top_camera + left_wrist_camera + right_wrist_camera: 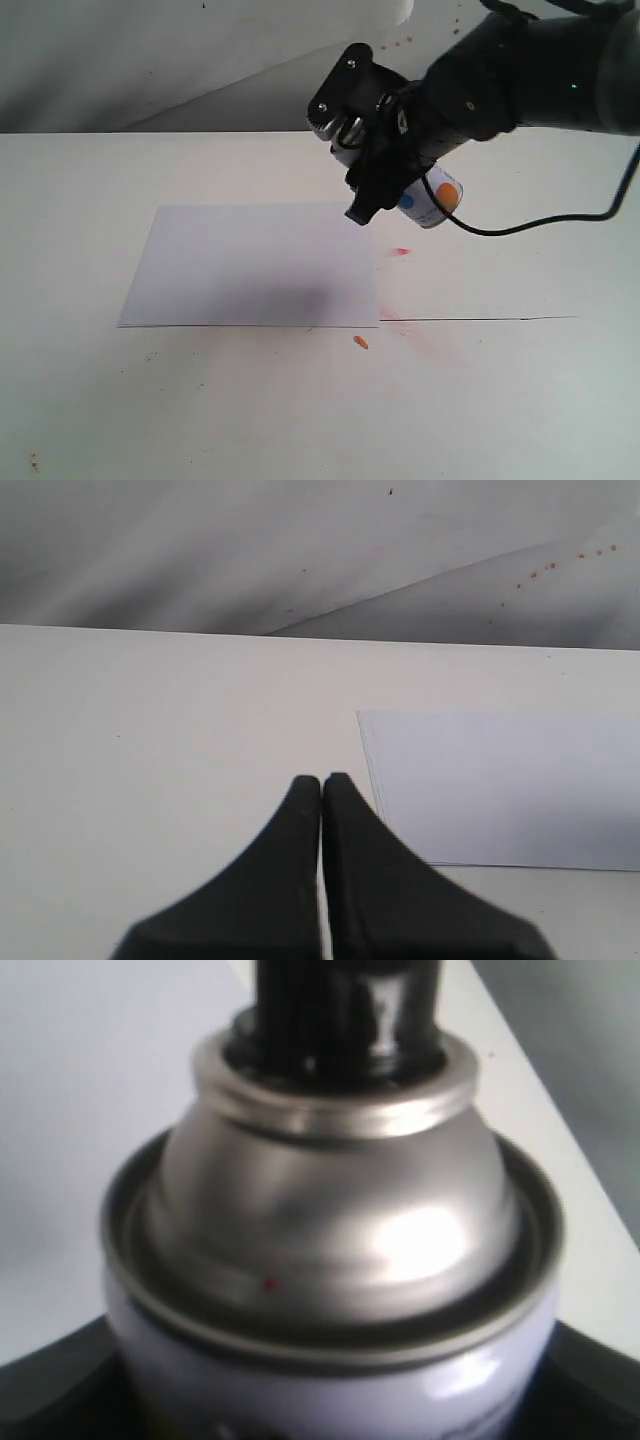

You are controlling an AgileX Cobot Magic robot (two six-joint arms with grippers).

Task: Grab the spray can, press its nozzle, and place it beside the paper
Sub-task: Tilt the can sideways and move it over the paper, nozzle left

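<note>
Gripping the tilted spray can [432, 199], the right tool [383, 172] hides most of it; left tool [321, 784] pressed closed.

The exterior view looks down at a slant on the whole paper [250, 265] from its near side. The left wrist view, low over the surface [150, 730], shares one end of the paper. The right wrist view sits very close to the spray can [330, 1260].

One can [435, 200], one nozzle [345, 1010], one paper [255, 265], one table [100, 400], one black cable [560, 222]. Two grippers: left gripper [321, 785], right gripper [383, 196]. Two specks: red speck [402, 251], orange speck [361, 342].
</note>
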